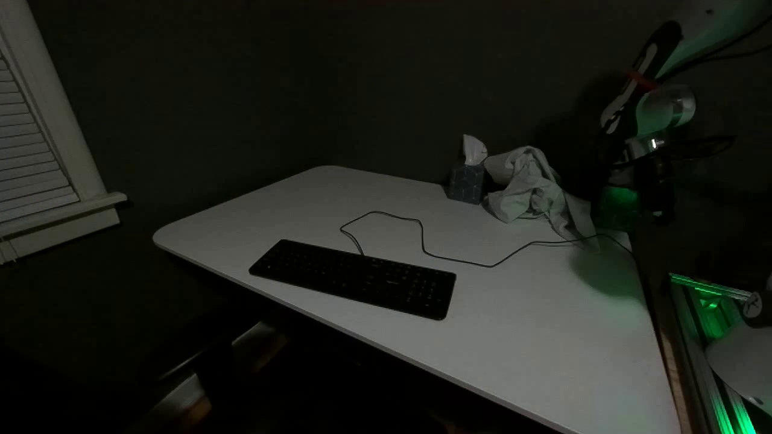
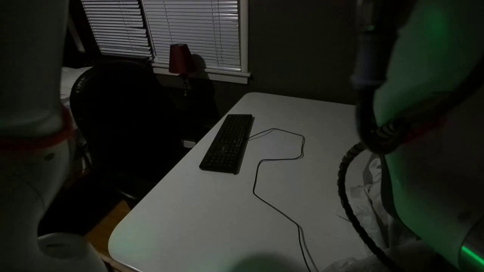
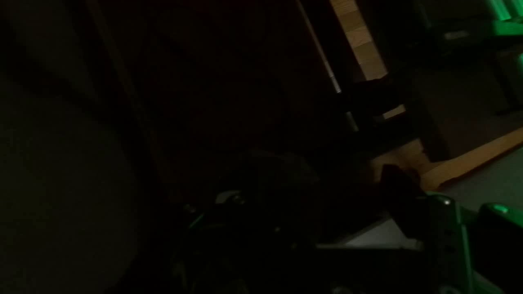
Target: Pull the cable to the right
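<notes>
- Pincer (image 3: pixel 310 188): released, 2 fingers spread well apart; wrist view very dark.
- Cable (image 1: pixel 422 237): thin, dark, on table (image 1: pixel 543 337) in both exterior views; bends back and forth from keyboard (image 1: pixel 353 277) to table's edge near pincer.
- Keyboard: black, flat, near table's long edge.
- Cloth (image 1: pixel 525 181): pale, crumpled, on table; cable passes it, contact unclear.
- Tissue box (image 1: pixel 465 182): upright just beside cloth, 1 tissue (image 1: pixel 474 150) poking out.
- Beyond table: 1 red lamp (image 2: pixel 180 59), 1 dark chair (image 2: pixel 121 109), blinds (image 2: pixel 193 30).

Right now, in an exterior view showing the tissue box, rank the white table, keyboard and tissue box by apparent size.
White table, largest
Keyboard, next
Tissue box, smallest, though standing farther back
</notes>
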{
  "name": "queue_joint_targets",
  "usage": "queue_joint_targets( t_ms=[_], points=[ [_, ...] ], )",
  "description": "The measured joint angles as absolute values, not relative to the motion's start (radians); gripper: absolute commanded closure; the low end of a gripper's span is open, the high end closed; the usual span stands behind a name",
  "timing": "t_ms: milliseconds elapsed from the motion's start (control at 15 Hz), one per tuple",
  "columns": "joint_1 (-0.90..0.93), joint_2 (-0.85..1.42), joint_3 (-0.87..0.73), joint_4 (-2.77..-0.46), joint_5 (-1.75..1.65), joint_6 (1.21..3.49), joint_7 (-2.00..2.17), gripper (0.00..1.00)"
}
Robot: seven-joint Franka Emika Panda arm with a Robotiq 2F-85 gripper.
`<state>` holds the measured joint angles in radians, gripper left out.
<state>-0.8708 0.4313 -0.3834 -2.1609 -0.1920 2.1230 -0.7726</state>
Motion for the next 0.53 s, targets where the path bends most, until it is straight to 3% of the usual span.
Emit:
queue_joint_targets(
  t_ms=[267, 533],
  points=[
    [-0.87, 0.381, -0.323, -2.22, -0.1, 2.008, -0.828, 0.0],
    [-0.862, 0.279, -0.278, -2.306, 0.037, 2.034, -0.919, 0.0]
  ],
)
